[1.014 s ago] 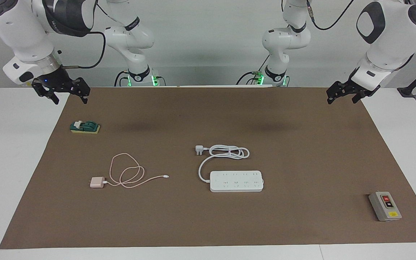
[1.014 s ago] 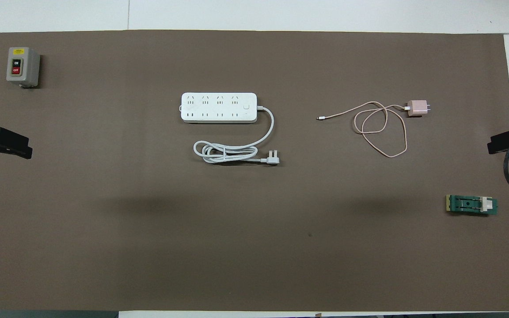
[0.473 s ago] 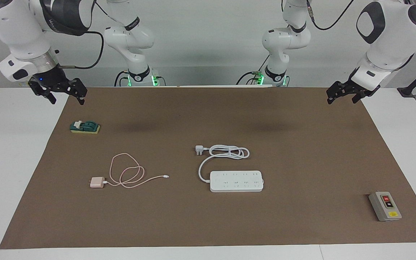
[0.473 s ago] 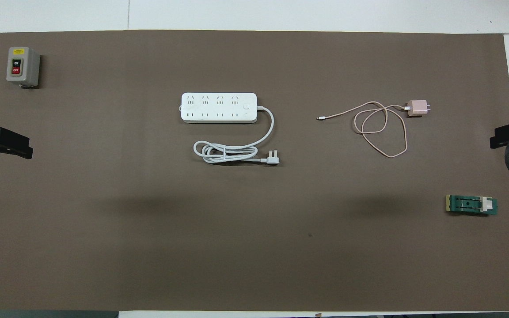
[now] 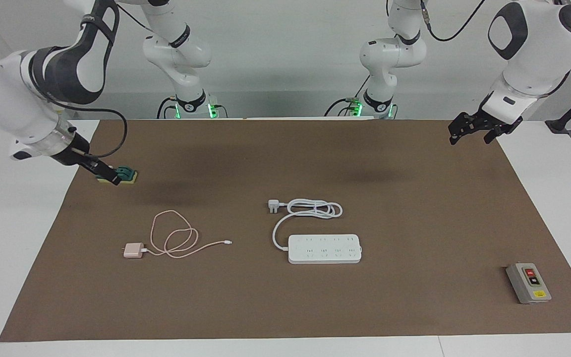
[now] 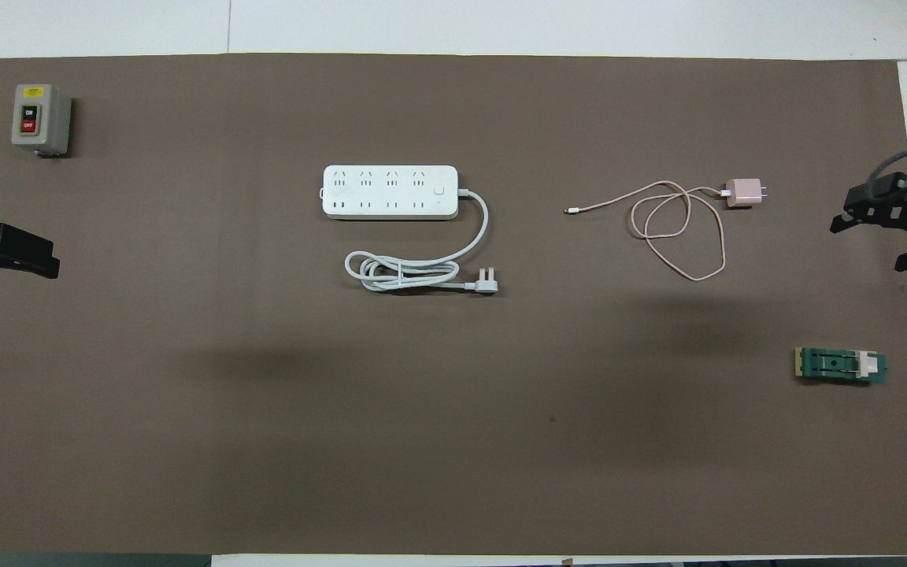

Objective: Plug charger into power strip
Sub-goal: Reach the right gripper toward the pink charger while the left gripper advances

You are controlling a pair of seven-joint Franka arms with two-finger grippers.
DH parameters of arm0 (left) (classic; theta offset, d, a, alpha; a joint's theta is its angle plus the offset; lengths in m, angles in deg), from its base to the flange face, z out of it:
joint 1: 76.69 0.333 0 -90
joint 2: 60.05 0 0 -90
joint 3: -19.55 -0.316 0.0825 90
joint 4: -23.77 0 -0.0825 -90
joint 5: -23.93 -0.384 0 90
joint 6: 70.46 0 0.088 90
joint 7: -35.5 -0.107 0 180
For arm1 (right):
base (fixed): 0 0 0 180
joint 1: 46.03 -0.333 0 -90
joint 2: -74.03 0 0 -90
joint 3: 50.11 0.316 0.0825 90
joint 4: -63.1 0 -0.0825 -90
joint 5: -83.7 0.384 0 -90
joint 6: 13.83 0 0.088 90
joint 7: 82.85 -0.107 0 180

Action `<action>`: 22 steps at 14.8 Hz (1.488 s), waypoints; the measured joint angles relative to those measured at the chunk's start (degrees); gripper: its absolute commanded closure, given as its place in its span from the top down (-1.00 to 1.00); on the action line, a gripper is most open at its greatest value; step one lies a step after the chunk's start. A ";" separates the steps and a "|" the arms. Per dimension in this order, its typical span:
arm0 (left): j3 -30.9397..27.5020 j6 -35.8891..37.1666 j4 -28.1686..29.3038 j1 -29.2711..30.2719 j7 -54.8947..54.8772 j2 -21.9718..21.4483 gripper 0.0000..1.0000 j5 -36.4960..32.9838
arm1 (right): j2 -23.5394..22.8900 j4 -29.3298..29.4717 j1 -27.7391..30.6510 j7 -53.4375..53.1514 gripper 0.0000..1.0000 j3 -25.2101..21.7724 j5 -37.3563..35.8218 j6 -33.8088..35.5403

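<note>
Over the last second the right arm has swung down and out from its high waiting pose at its own end of the table, and the right claw point(image 6: 890, 236) now hangs well above the edge of the brown mat point(image 6: 453, 441), its fingers spread wide and holding nothing. In the facing view it appears in front of the small green switch block point(image 5: 126, 174), but the overhead view shows it well clear of that block and more in line with the charger point(image 6: 743, 192). That reads as the opening of a reach for the charger, not a grasp: nothing on the table has shifted. The pale pink charger lies flat on the mat toward the right arm's end, prongs pointing at that claw, its thin pink cable point(image 6: 678, 232) looping loosely toward the middle. The power strip point(image 6: 390, 191) lies mid-table, sockets up, well apart from the charger, with its thick white cord point(image 6: 422, 268) coiled nearer the robots and ending in a three-pin plug point(image 6: 486, 280). The left claw point(image 5: 474, 130) has not stirred; it waits, spread and empty, over its corner of the mat. A grey button box point(image 6: 41, 118) sits at the left arm's end, farther out.
</note>
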 measured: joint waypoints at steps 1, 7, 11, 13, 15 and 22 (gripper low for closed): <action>-0.01 -1.61 0.62 0.00 0.00 0.01 1.00 0.11 | -1.41 0.62 0.11 -2.74 1.00 -0.26 1.60 -0.92; -0.07 -5.86 4.08 0.05 -1.30 0.71 1.00 11.61 | -10.38 4.58 1.88 -15.16 1.00 -1.48 9.19 -2.36; -0.35 -8.86 4.47 1.05 -1.59 4.38 1.00 19.82 | -16.16 6.96 2.12 -21.21 1.00 -1.53 11.99 -4.54; -0.37 -11.23 4.50 2.26 -1.98 6.58 1.00 24.41 | -18.74 7.74 2.01 -23.82 1.00 -1.47 12.98 -5.85; -0.35 -13.02 4.50 3.10 -4.15 8.53 1.00 29.31 | -20.96 8.71 2.00 -26.69 1.00 -1.40 14.37 -6.72; -0.23 -14.18 4.39 3.18 -10.66 13.92 1.00 44.12 | -27.14 15.89 3.36 -29.74 1.00 -1.45 16.58 -7.42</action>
